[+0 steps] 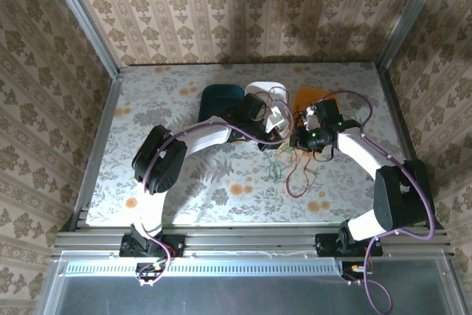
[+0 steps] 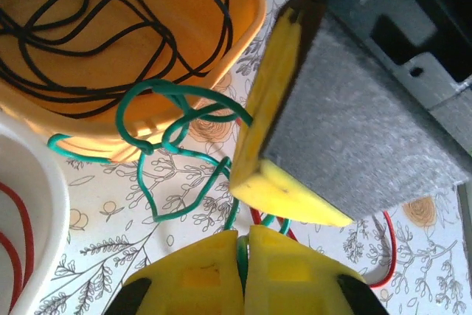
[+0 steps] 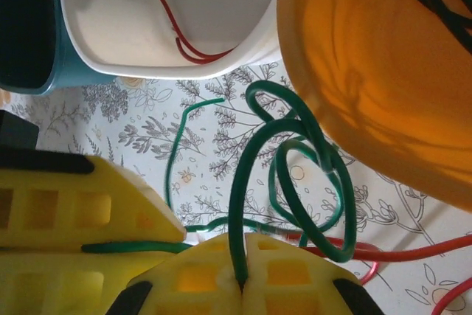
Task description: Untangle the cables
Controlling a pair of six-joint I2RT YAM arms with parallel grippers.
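Beside orange tray (image 3: 354, 71): green cable (image 3: 265, 88) pinched by closed left hand (image 2: 245, 245), right hand (image 3: 242, 256).

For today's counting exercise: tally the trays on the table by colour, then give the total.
Teal tray: 1
White tray: 1
Orange tray: 1
Total: 3

The left gripper (image 2: 245, 237) jaws are clamping the green cable (image 2: 177, 88), which is looping on the table beside the orange tray (image 2: 252, 7) containing the black cable (image 2: 66, 5).
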